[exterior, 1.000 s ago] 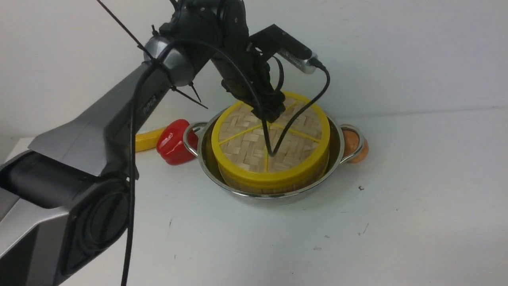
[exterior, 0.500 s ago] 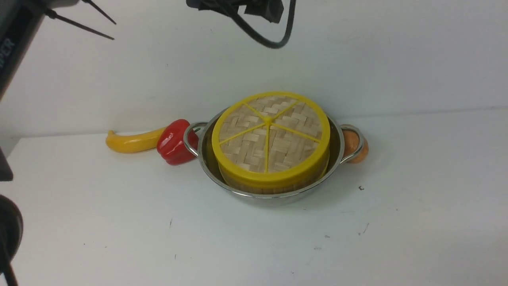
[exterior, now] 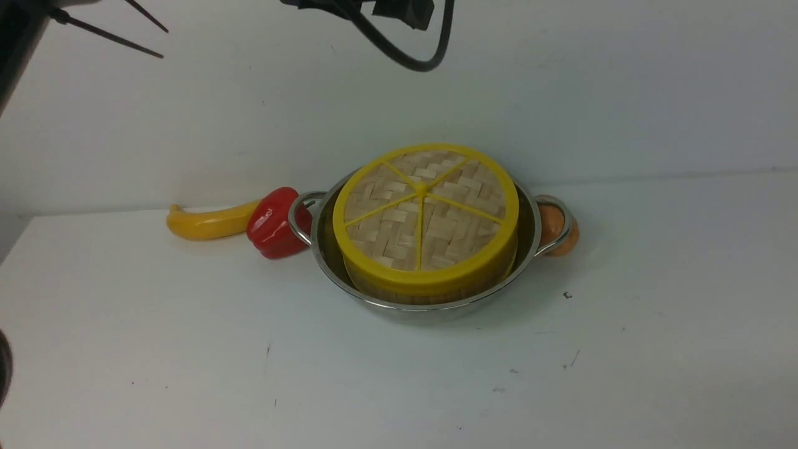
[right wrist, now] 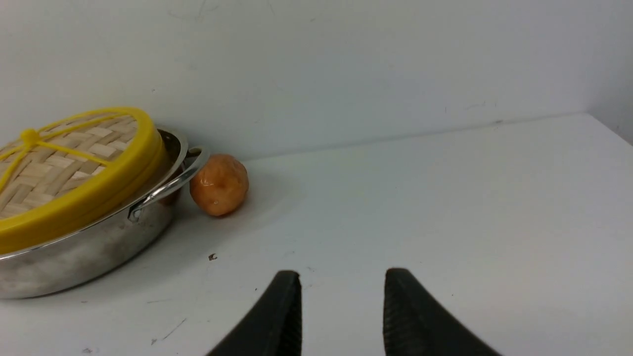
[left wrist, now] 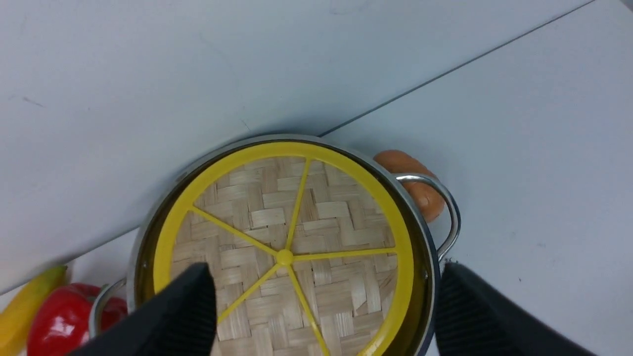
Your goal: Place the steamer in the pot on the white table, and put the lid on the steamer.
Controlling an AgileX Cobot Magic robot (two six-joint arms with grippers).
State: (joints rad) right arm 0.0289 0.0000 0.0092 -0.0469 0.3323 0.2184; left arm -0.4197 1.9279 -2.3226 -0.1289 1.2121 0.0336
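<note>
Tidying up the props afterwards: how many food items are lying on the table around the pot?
3. A yellow banana and a red bell pepper lie by the pot's left handle; an orange-brown round item sits against its right handle. Others may hide behind the pot.

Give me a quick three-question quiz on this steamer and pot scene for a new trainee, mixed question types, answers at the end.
1. True or false: the lid sits on the steamer inside the pot.
2. Multiple choice: what lies beside the pot's handle on the robot's right? A) red pepper B) round orange-brown food item C) yellow banana-shaped item
3. Short answer: is the left tool gripping the lid?

Key
1. True.
2. B: the round orange-brown food item. The red pepper and the yellow banana-shaped item lie on the left side.
3. No. Its jaws stand open above the lid, holding nothing.
</note>
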